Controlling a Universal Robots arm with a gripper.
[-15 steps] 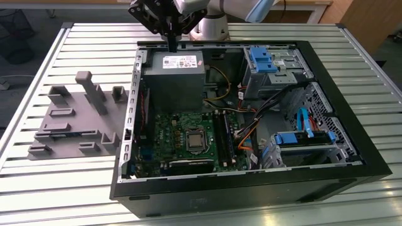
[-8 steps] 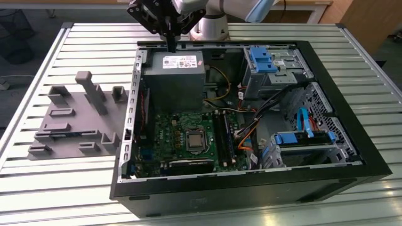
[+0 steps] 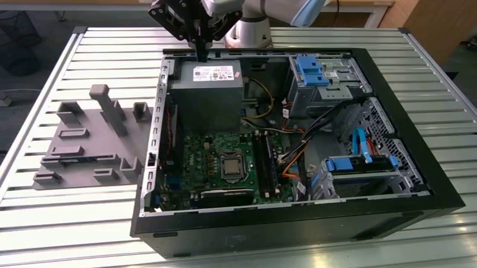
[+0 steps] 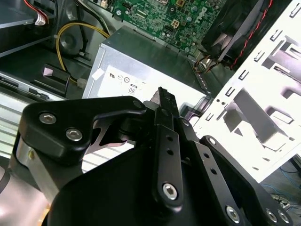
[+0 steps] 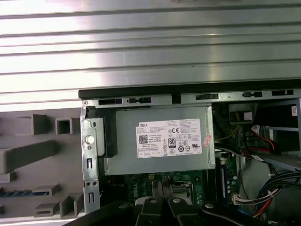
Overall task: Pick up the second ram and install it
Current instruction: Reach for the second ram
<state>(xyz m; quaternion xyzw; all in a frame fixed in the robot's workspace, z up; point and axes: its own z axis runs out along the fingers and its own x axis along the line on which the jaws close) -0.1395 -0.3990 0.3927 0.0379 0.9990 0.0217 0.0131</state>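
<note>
The black two-fingered gripper [image 3: 201,56] hangs at the exterior view's upper centre, above the grey metal power-supply box [image 3: 205,92]. Its fingers are pressed together on nothing, likely high so as to clear the case. The second ram [image 3: 75,133], apparently the thin dark strip, stands edgewise at middle left in the grey plastic slotted holder [image 3: 82,164], upright for grasping.

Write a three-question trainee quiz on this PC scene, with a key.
1. True or false: the gripper hangs over the processor.
2. In the exterior view, on which side of the case does the grey fixture lie? A) left B) right C) inside it
3. Fill in: the drive brackets are coloured ___.
Key: 1 false, it is above the power supply. 2 A. 3 blue.
</note>
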